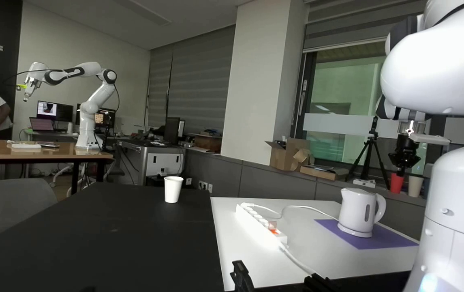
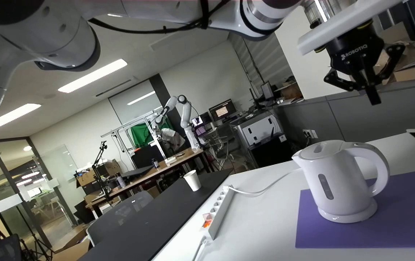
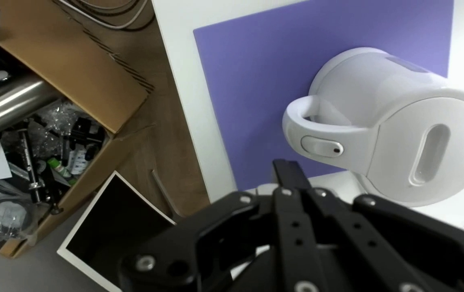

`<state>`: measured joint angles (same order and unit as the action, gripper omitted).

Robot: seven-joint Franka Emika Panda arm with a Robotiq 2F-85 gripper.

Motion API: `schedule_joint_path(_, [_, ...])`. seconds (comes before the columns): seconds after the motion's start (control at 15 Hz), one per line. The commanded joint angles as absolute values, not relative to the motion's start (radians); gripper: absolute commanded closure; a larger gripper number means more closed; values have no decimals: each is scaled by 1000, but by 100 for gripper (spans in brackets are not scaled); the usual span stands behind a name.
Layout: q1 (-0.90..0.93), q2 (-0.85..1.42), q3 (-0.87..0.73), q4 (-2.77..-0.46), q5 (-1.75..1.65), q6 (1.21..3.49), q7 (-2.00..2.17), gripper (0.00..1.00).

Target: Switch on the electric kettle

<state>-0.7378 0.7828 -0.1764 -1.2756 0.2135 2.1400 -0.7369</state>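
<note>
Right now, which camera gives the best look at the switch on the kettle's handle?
The wrist view: it looks down on the handle, so the whole switch shows, nothing covering it. Both exterior views show the kettle mostly side-on; I cannot make out the switch there.

I have a white table [image 2: 261,221] in all three of my feeds, a purple sheet [image 2: 406,217] lying flat on it close to one edge and the electric kettle [image 2: 339,185] standing upright on the sheet. Away from the sheet I can see a white power strip [image 2: 221,213] lying on the tabletop, with a white cord [image 2: 253,193] running from one end toward the kettle and a second cord [image 1: 298,260] leaving its opposite end. Alongside, in both exterior views, I get a black table [image 1: 106,235] bearing an upright white cup [image 1: 172,190].
</note>
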Motion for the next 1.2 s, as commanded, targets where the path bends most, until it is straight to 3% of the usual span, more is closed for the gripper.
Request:
schedule_joint_path(0.0, [-776,852,-144,-1191,199,2100,-689,100])
schedule_joint_path(1.13, [-840,968,-43,-1124,324,2098,-746,100])
